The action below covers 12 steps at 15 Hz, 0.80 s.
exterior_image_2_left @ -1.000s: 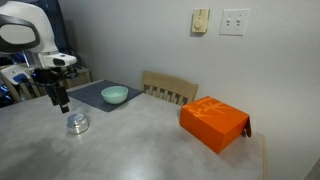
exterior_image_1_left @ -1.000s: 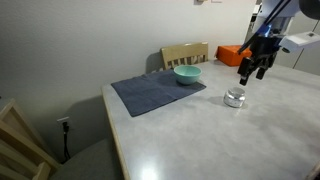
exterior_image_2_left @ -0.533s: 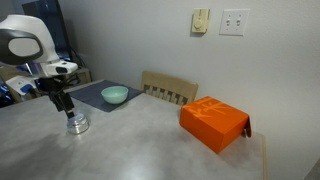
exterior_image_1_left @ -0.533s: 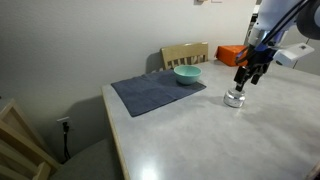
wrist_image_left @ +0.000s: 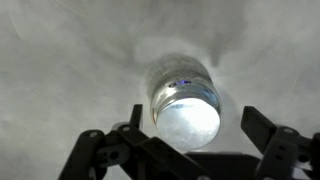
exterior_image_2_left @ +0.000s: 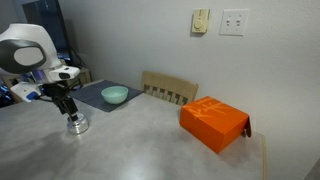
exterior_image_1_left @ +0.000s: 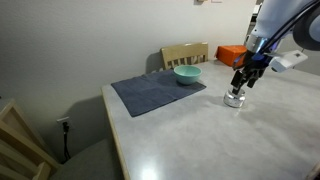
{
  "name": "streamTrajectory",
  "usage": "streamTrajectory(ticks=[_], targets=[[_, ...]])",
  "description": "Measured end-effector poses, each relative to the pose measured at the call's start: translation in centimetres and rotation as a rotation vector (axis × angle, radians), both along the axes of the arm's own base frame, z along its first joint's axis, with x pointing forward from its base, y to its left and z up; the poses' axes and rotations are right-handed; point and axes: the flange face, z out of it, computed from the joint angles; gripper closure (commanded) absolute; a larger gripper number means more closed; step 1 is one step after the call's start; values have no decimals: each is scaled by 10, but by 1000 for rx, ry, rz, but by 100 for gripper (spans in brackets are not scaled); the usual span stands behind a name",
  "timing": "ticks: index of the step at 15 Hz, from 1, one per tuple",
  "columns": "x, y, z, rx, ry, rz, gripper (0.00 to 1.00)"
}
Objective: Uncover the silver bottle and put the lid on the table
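1. Gripper. In the wrist view the gripper [wrist_image_left: 190,125] points straight down. Its two fingers [wrist_image_left: 272,140] stand apart, one on each side of the container, with a gap showing on both sides. Nothing is clamped.

2. Task object. The silver bottle [wrist_image_left: 184,92] stands upright on the table [wrist_image_left: 60,60], directly below the gripper. Its axis is vertical and its capped end faces up toward the wrist camera. The lid [wrist_image_left: 190,122] sits on top as a bright round disc. In both exterior views the silver bottle [exterior_image_1_left: 235,99] [exterior_image_2_left: 77,125] rests on the bare grey top, off the mat, with the gripper [exterior_image_1_left: 241,86] [exterior_image_2_left: 69,109] just above it. Contact between fingertips and lid cannot be determined there.

3. Surroundings. Nothing stands between the gripper and the bottle. A dark cloth mat [exterior_image_1_left: 155,94] lies near the bottle, and a teal bowl [exterior_image_1_left: 187,74] rests on its far part. An orange box [exterior_image_2_left: 214,122] lies well apart from the bottle.

4. Background. A wooden chair [exterior_image_2_left: 170,90] stands behind the table, against the wall. Wall plates [exterior_image_2_left: 234,21] are mounted above.

5. Count: one bottle, one lid, one bowl, one mat, one box, two wall plates.
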Motion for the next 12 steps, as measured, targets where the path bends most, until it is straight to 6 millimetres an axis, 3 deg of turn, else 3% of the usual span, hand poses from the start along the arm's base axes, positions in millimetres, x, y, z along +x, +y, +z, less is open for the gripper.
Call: streamTrajectory(ticks=[12], targets=[[6,-6,-5,7,-21,0,0]])
